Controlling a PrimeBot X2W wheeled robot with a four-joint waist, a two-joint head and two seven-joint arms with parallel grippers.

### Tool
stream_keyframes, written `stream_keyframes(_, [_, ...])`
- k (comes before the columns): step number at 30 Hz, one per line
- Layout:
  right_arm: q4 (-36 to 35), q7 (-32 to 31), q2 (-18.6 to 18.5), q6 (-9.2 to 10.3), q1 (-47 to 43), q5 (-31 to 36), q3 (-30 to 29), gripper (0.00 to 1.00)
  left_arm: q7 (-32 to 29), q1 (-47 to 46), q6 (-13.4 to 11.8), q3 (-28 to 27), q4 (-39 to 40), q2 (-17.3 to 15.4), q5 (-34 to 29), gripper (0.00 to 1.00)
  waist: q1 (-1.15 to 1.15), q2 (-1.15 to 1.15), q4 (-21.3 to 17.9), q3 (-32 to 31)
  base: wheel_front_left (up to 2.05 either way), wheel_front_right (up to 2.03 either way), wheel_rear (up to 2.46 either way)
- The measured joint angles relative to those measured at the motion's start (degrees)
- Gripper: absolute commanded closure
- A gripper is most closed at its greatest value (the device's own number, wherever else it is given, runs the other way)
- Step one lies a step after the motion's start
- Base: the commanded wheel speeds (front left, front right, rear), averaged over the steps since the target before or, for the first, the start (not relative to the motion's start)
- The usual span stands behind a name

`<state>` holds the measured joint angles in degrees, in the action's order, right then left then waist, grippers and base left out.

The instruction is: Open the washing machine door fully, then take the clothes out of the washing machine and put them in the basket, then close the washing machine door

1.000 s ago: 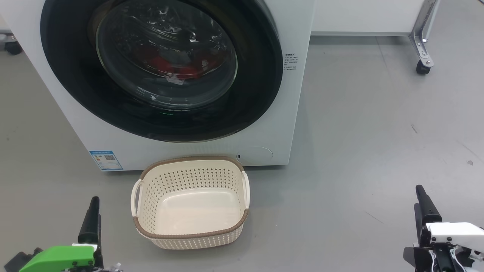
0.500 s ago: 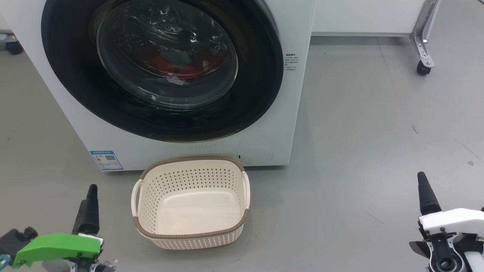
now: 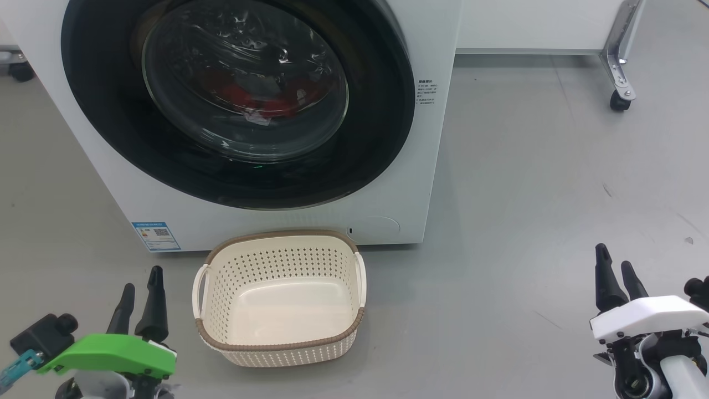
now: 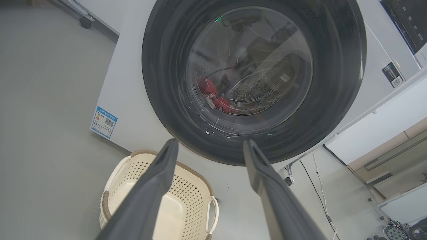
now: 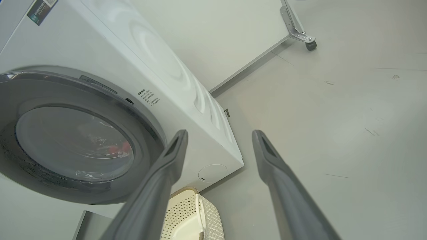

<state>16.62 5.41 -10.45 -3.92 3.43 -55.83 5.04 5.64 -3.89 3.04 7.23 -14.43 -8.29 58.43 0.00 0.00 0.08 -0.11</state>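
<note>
Head view: basket (image 3: 279, 354) beside washing machine (image 3: 421, 177); open floor (image 3: 554, 194) right.

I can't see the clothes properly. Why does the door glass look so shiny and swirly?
Head view: bright glints streak the door, so the red clothes show dimly behind them. Left wrist view: the washer leans, skewed by the wide lens. Right wrist view: glare turns the black rim grey.

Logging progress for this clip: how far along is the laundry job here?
Done: nothing yet. The washing machine door looks shut, red clothes behind it, the basket empty. In hand: nothing; left end effector and right end effector are open, away from the door. Left: opening, unloading, closing.
</note>
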Motion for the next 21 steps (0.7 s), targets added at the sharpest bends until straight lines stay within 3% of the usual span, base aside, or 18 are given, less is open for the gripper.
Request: stream_keyframes(21, [1.21, 3.83, -0.37, 1.66, 0.73, 16.00, 6.28, 0.00, 3.91, -0.27, -3.54, 5.28, -1.37, -0.21, -15.63, 0.00, 0.00, 0.00, -0.08, -0.57, 0.00, 0.00, 0.00])
